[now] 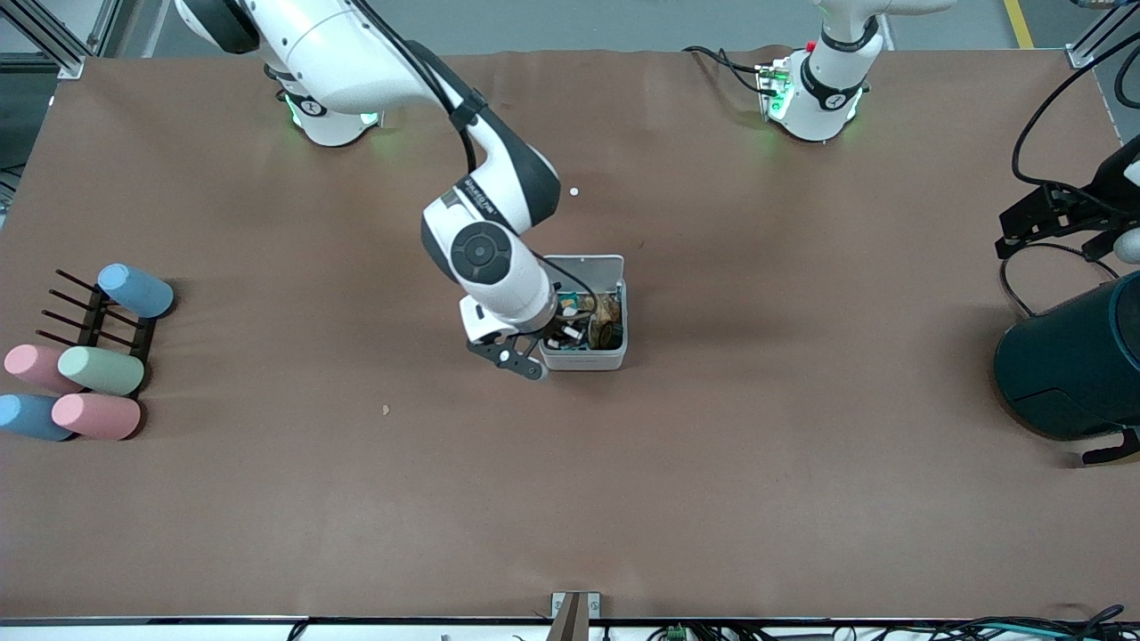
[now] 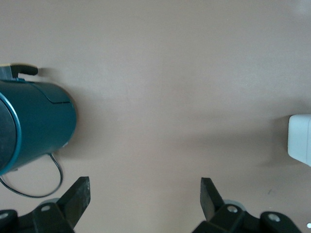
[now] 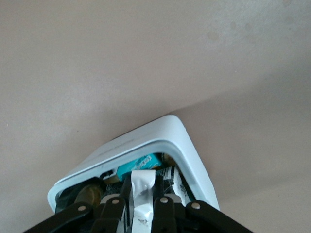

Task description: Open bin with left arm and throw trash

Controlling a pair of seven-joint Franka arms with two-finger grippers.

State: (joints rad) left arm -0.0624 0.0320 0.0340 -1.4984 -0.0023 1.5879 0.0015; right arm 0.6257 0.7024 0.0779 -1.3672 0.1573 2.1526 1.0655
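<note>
The white-grey bin (image 1: 583,359) stands mid-table with its lid (image 1: 583,266) swung open and several bits of trash inside, among them a dark round piece (image 1: 607,336). My right gripper (image 3: 143,194) reaches into the bin's open top and is shut on the small white oblong piece (image 3: 144,187). In the front view the wrist hides most of the right gripper (image 1: 561,336). I cannot pick out the black wrapper. My left gripper (image 2: 145,187) is open and empty, held up over the left arm's end of the table (image 1: 1033,218). The bin's edge shows in the left wrist view (image 2: 300,138).
A large dark teal cylindrical container (image 1: 1069,365) stands at the left arm's end, also in the left wrist view (image 2: 34,124), with black cables beside it. Pastel cylinders on a black rack (image 1: 89,356) sit at the right arm's end. A white dot (image 1: 574,191) and a tan crumb (image 1: 386,409) lie on the table.
</note>
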